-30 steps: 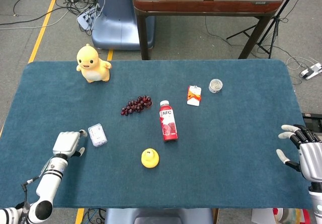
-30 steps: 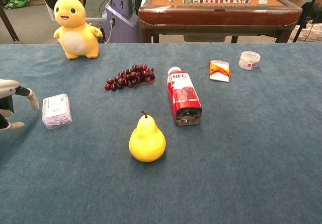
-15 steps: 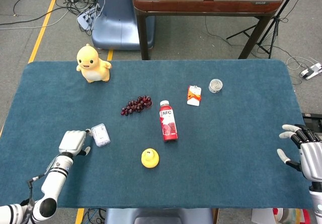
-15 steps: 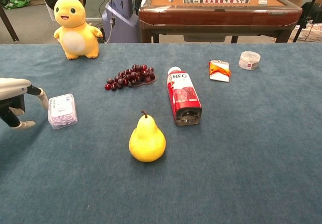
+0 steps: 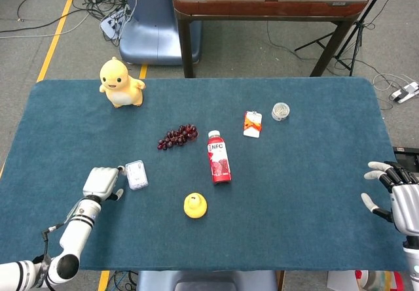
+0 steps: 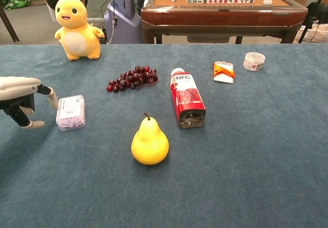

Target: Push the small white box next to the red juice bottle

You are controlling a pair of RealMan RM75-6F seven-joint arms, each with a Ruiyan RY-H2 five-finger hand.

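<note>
Push under way, by my reading. Small white rectangular box with rounded corners (image 5: 137, 174) lies flat on the dark teal felt tabletop (image 5: 308, 193), in the left half, nearer the robot than the bunch of dark red grapes (image 5: 177, 136). Left hand (image 5: 101, 182) sits low at the box's left edge, palm down. In the chest view one finger (image 6: 52, 99) reaches to the box's side and looks to be touching it, the others loosely apart. It grips nothing; contact is at the side only.

Red juice bottle with a white cap and an NFC label (image 5: 218, 157) lies on its side near the table's middle, cap pointing away from the robot. It lies to the right of the box, well apart from it. The box's long axis runs roughly parallel to the bottle's, slightly tilted.

Key relation: hand, box and bottle stand nearly in one line, left to right, so a plain rightward shove should serve. Yellow pear (image 5: 195, 205) sits just on the robot's side of that line, between box and bottle; a drift towards the robot would meet it.

Right hand (image 5: 395, 198) hangs at the far right table edge, fingers spread and empty, much farther from the box.
</note>
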